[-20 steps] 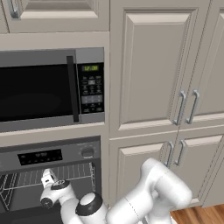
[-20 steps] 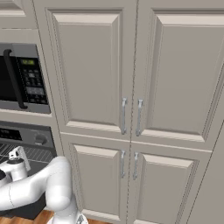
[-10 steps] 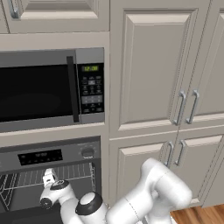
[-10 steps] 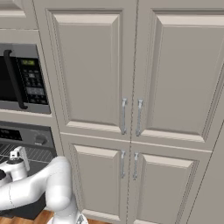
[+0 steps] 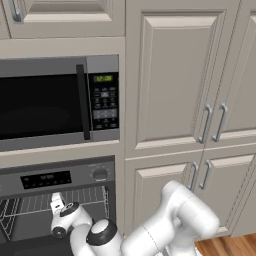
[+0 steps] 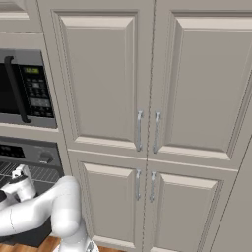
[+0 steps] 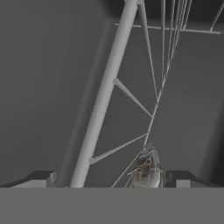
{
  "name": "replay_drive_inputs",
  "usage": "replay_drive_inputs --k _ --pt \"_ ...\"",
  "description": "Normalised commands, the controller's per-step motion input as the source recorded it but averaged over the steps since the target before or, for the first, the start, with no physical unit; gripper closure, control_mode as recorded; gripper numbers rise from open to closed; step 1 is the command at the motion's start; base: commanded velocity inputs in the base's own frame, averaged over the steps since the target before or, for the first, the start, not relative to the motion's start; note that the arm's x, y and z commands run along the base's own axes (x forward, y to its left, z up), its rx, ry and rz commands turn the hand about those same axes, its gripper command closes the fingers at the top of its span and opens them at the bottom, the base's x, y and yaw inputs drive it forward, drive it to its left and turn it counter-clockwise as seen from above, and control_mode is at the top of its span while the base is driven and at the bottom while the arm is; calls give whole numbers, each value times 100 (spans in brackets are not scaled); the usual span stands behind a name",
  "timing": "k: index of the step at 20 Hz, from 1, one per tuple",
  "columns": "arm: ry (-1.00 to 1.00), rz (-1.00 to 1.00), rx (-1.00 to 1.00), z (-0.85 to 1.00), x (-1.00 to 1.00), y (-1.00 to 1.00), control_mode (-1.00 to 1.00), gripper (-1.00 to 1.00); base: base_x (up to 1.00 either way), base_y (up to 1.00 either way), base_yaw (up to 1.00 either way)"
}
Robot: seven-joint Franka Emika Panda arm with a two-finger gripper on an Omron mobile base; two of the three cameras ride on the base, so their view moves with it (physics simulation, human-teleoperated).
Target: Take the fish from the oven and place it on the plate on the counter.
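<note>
Inside the oven (image 5: 60,180), hand (image 7: 111,178) spread wide, fish (image 7: 146,170) between its tips, lower end cut off, on wire rack (image 7: 131,96).

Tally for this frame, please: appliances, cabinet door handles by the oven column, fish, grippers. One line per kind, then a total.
Appliances: 2, microwave and oven
Cabinet door handles: 4
Fish: 1, on the oven rack
Gripper: 1, open
Total: 8
</note>
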Motion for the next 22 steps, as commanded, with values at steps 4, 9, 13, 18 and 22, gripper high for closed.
replay_drive_inputs --k 4,9,13,18,22 --pt "-34 0 0 -56 89 9 -100 -100 0 0 0" --pt "-28 -4 9 -88 27 0 -100 -100 0 0 0" --pt "-16 -11 8 -100 -2 -4 -100 -100 0 0 0" --pt "-42 -3 8 -66 34 0 -100 -100 0 0 0" --pt "-35 -1 7 -39 53 2 -100 -100 0 0 0"
